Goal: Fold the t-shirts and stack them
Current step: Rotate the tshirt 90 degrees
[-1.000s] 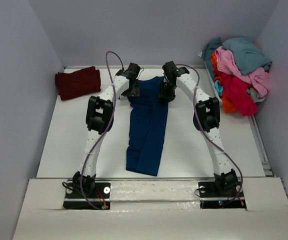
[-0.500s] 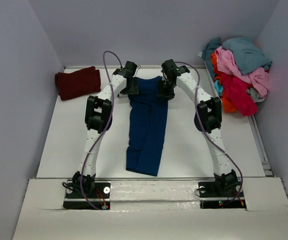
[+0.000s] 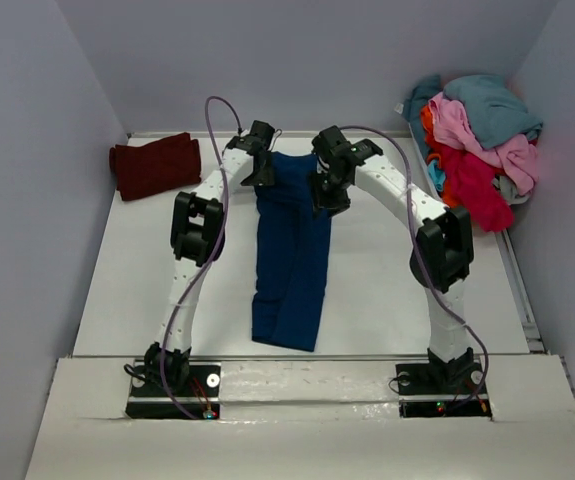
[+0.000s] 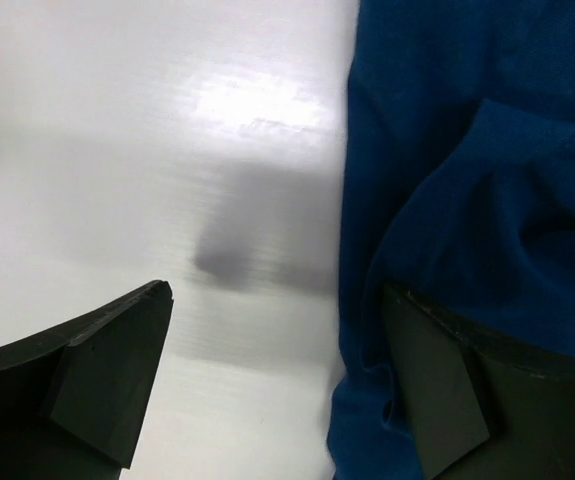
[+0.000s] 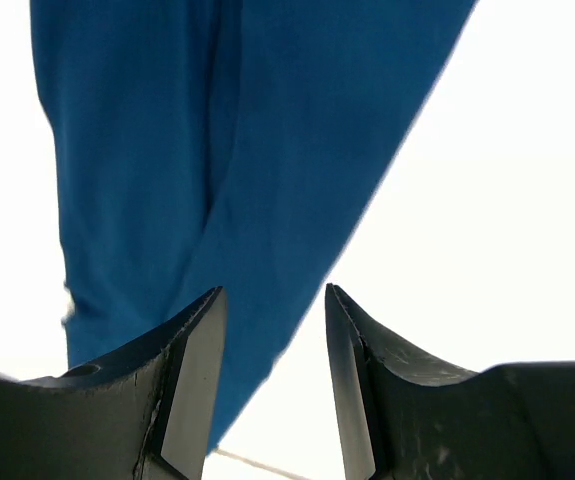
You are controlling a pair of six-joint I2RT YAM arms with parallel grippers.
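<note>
A navy blue t-shirt point(image 3: 289, 255) lies on the white table point(image 3: 387, 290), folded lengthwise into a long strip running from far to near. My left gripper point(image 3: 263, 176) hovers at the strip's far left corner. In the left wrist view the left gripper point(image 4: 277, 295) stands wide open, its right finger point(image 4: 447, 390) over the blue cloth point(image 4: 467, 150) and its left finger over bare table. My right gripper point(image 3: 325, 196) is over the strip's far right edge. In the right wrist view the right gripper point(image 5: 274, 290) is partly open above the navy cloth point(image 5: 217, 130), gripping nothing.
A folded dark maroon t-shirt point(image 3: 155, 165) rests at the far left of the table. A loose heap of teal, pink, red and orange t-shirts point(image 3: 477, 140) is piled at the far right. Grey walls close in the table on three sides.
The left gripper's jaws have spread wider and shifted slightly farther away. The right gripper has risen and moved slightly nearer over the strip, its elbow swinging out to the right.
</note>
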